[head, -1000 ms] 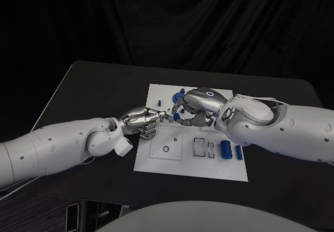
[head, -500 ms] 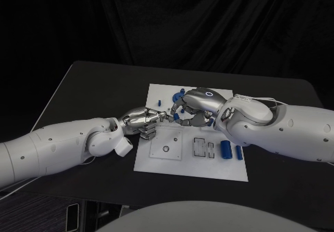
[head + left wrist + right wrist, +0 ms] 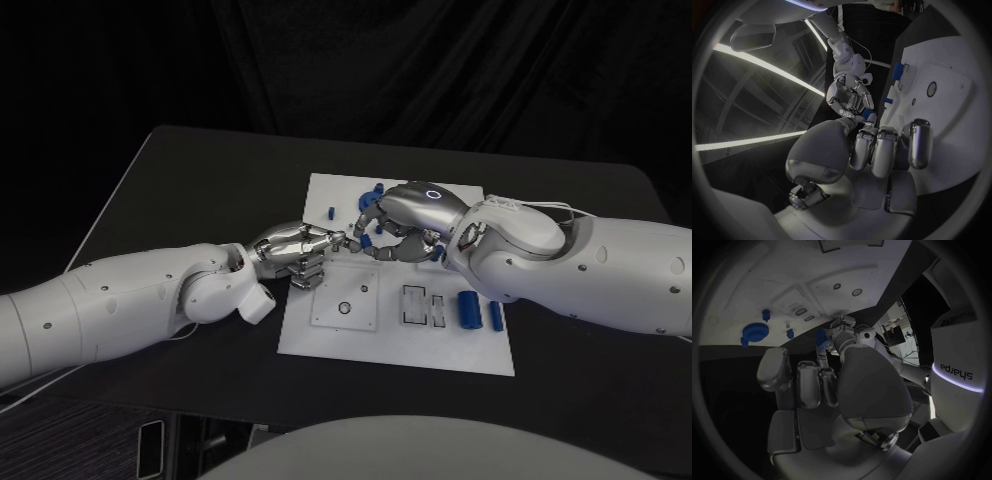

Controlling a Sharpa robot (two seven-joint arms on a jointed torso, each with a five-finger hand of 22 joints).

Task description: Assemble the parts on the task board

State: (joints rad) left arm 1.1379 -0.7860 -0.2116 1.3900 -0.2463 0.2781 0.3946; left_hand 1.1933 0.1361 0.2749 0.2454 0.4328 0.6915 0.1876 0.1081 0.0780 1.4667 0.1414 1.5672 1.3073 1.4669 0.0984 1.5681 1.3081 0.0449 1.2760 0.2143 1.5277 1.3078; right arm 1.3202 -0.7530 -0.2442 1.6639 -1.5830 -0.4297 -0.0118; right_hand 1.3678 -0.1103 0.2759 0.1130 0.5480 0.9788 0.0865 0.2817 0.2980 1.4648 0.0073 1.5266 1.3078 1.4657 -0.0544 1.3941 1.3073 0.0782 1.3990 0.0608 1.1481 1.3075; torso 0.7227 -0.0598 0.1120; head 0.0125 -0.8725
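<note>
The white task board [image 3: 433,350] lies in the middle of the table. Above its left middle my two hands meet fingertip to fingertip. My right hand pinches a small blue part [image 3: 869,116] between thumb and fingers; the part [image 3: 821,337] also appears in the right wrist view. My left hand is at it from the other side, fingertips [image 3: 820,365] at the right hand; they grip nothing. A blue gear-like part [image 3: 754,332] and small blue pegs [image 3: 766,315] stand at the board's far end.
Two blue cylinders [image 3: 466,308] [image 3: 495,316] lie side by side on the board's right edge. A square plate with a round hole [image 3: 343,308] and narrow slots [image 3: 415,304] occupy the board's near half. Black table [image 3: 188,180] surrounds the board.
</note>
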